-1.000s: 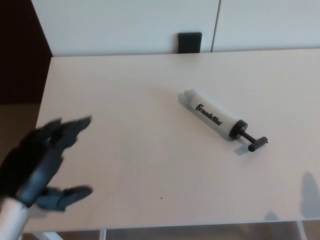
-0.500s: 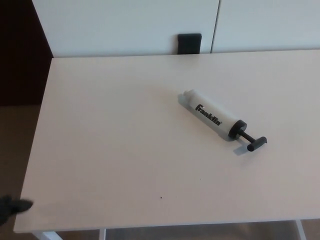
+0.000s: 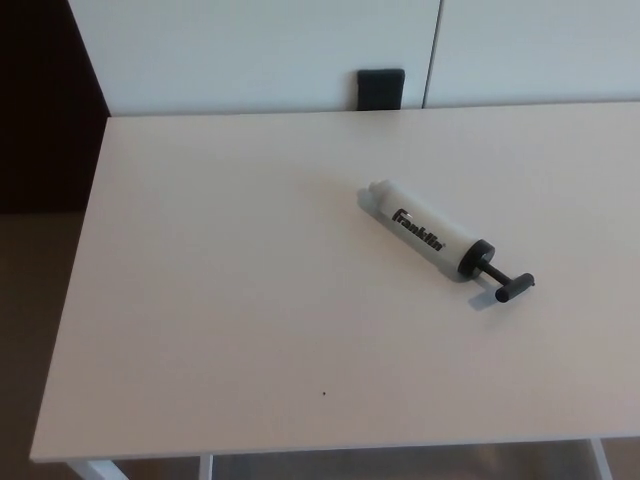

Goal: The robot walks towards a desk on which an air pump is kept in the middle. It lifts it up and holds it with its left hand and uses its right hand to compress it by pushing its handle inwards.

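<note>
One air pump (image 3: 428, 234) lay on its side on the pale desk (image 3: 220, 300), right of the desk's middle and untouched. Its white barrel, printed with a black "Franklin" logo, ran diagonally, capped end toward the desk's far edge. The black T-handle (image 3: 514, 286) pointed toward the near right corner, its rod drawn out slightly. Neither robot hand appeared in view, so their state could not be told. Beyond the desk's far edge, a small black block (image 3: 380, 87) stood against the white wall.

the desk (image 3: 220, 330) lies bare all round the air pump (image 3: 425, 232), open to reach from either side; only a wall (image 3: 250, 50) stands behind
</note>
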